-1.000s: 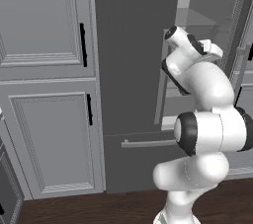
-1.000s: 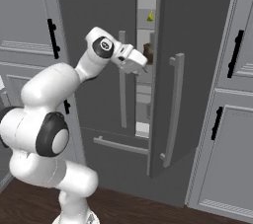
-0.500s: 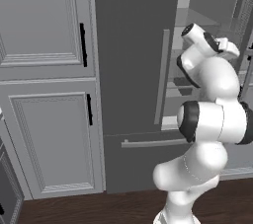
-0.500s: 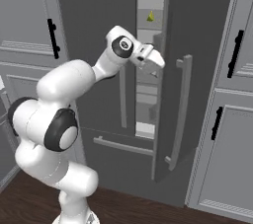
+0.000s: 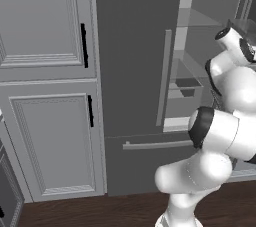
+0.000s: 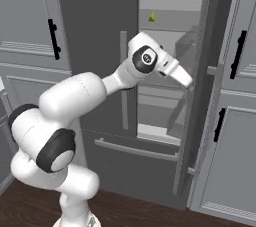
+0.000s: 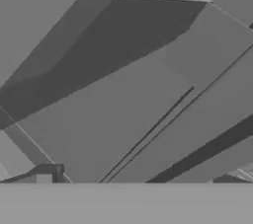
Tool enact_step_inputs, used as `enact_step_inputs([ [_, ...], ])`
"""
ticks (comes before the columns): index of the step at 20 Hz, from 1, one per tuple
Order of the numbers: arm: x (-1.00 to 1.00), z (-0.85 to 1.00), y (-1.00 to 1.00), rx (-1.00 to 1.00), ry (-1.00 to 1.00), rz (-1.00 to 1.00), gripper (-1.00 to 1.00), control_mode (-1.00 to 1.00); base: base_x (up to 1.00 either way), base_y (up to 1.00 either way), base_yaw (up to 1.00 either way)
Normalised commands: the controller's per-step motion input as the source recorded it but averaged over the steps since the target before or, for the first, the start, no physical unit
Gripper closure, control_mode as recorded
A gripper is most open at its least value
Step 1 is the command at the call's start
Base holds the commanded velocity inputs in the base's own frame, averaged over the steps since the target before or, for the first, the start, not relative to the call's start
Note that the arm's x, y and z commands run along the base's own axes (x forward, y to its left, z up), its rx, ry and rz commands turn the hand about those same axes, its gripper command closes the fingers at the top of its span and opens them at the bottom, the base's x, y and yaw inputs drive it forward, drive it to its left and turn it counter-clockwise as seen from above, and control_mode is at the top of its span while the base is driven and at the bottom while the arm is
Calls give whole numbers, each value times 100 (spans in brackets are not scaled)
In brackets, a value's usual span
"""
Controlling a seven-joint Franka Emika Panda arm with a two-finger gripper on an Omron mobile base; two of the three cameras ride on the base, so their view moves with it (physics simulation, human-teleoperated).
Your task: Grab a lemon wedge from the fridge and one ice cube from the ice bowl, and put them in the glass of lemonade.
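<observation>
One fridge [image 6: 100,31] door stands open on the right, the other is shut, and the arm reaches into the gap. The hand's white tip [image 6: 181,76] pokes past the open door's edge at mid height; the jaws themselves are hidden behind that edge in the right base view and out of frame past the right edge in the left one. Going by the last look at them, they stand wide apart, and I see nothing held. Up on a shelf [image 6: 170,21] inside, a small yellow-green wedge [image 6: 152,17] sits, too small to make out clearly, above and a bit left of the hand. In the left base view the shelves [image 5: 187,83] are pale and washed out, and a long bar handle [image 5: 163,78] runs down the shut door. The hand view gives slanting grey panels and edges, hard to place. Grey cabinets [image 5: 45,71] flank the fridge, with dark wood floor [image 5: 100,211] below.
</observation>
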Motion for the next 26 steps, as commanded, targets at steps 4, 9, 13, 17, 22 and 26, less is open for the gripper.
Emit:
enact_step_inputs([
  [4, -58, 1, -82, 2, -31, -9, -100, -100, 0, 0, 0],
  [9, -41, 11, -9, 1, -35, 0, -100, -100, 0, 0, 0],
  [13, -39, 27, 20, 0, -40, 0, -100, -100, 0, 0, 0],
  [17, -13, 57, 93, 5, -23, 13, -100, -100, 0, 0, 0],
  [22, 4, 39, 100, 13, 3, 50, -100, -100, 0, 0, 0],
  [26, 14, 10, 83, 7, 16, 76, -100, -100, 0, 0, 0],
])
